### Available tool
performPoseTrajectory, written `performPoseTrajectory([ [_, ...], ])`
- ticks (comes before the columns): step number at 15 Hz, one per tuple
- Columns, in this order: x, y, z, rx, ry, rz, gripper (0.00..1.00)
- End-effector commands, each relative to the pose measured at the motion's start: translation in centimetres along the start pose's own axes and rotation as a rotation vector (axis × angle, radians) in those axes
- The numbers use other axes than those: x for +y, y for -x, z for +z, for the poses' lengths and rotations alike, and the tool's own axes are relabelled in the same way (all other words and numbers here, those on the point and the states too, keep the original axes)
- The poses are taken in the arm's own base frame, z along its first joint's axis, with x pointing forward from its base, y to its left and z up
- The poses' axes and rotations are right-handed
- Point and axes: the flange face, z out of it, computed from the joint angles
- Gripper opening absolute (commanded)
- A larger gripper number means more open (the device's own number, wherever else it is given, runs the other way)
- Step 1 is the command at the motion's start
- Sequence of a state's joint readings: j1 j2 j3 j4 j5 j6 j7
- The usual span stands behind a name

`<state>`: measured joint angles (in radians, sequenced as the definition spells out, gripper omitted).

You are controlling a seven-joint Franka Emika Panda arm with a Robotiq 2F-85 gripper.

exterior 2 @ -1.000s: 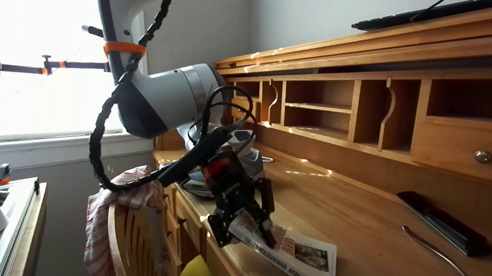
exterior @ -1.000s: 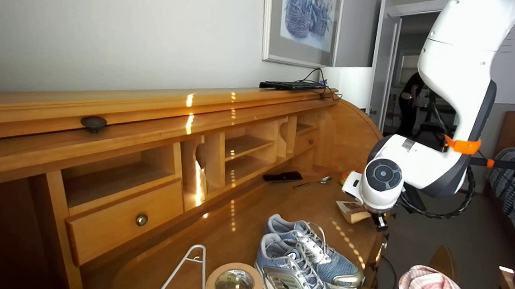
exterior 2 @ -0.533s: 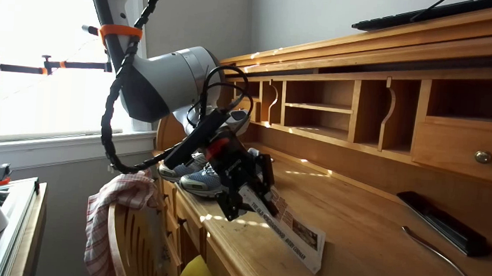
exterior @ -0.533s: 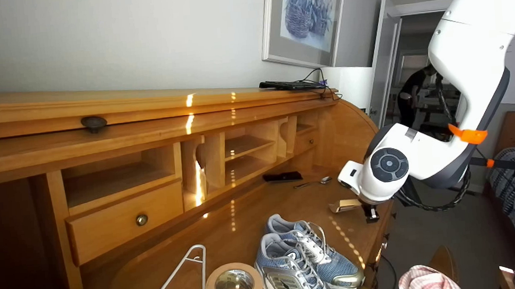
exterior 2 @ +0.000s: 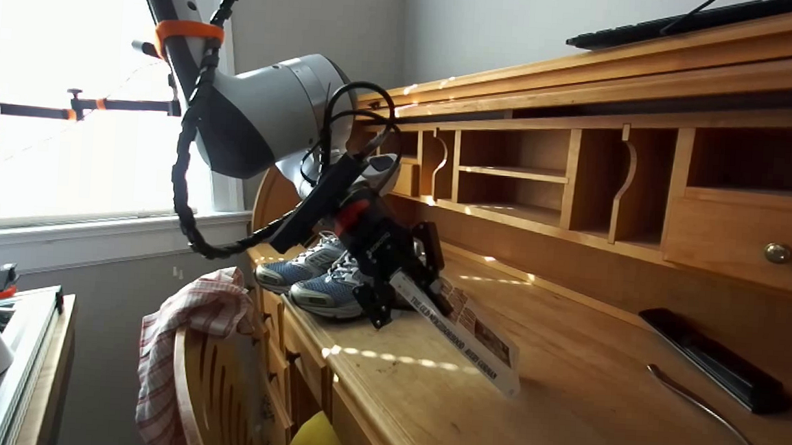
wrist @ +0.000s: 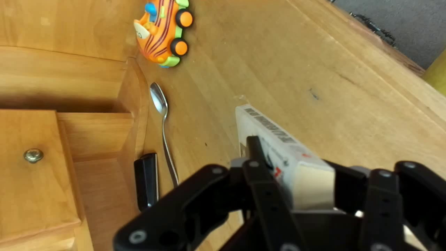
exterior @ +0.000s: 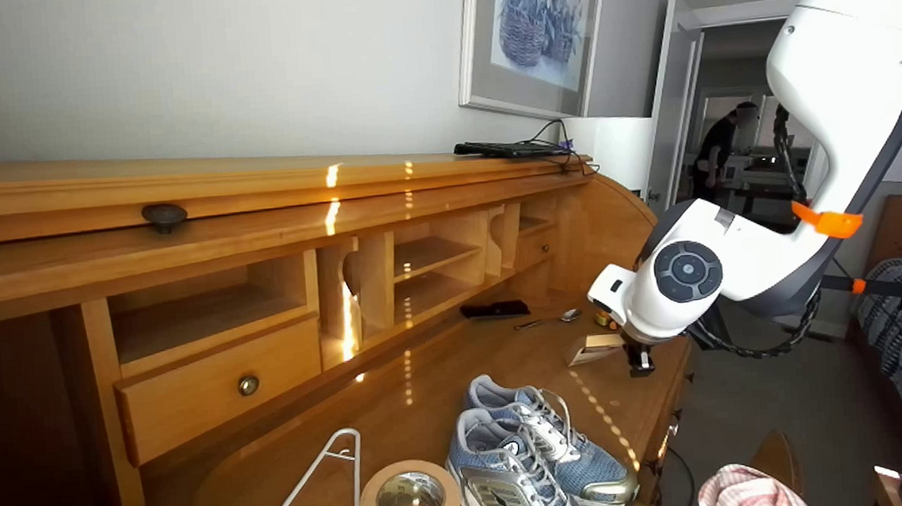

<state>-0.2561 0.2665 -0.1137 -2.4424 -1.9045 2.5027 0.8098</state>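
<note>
A: Where is the book (exterior 2: 472,345) relative to the end effector (exterior 2: 413,307)?

B: Between its fingers, gripped near one end. The rest juts past the fingertips and slopes down toward the bench (exterior 2: 579,375). In an exterior view the spine shows, lettered "The Old Neighborhood" and "Avery Corman".

A: How far apart are the fingers?

B: Only as far as the book is thick; the end effector is clamped onto it. In the wrist view one finger lies against the cover, and the other is on the opposite side, partly hidden by the book. Cream page edges show at the gripped end.

A: Does its lower end touch the bench?

B: It looks just above it in an exterior view, but that corner is blurred, so I can't say for certain.

A: What lies near?

B: In the wrist view, a silver spoon (wrist: 163,123) and a black object (wrist: 146,181) lie close together, apart from the book. An orange toy car (wrist: 162,38) stands past the spoon's bowl.

A: And farther off?

B: In an exterior view, a pair of running shoes (exterior: 528,454) stands in front of the book, with a roll of tape (exterior: 369,503) just beside them and a white hanger (exterior: 357,482) next to the tape. Off the bench's edge, a checked cloth (exterior 2: 208,307) hangs over a wooden chair (exterior 2: 183,381).
</note>
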Motion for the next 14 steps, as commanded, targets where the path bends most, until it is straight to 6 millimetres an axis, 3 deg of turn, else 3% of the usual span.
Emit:
performPoseTrajectory([
  [1,1.5,0.3,-1.8,0.068,0.047,0.023,0.06],
  [14,6.2,-0.4,-4.6,0.355,0.115,0.188,0.06],
])
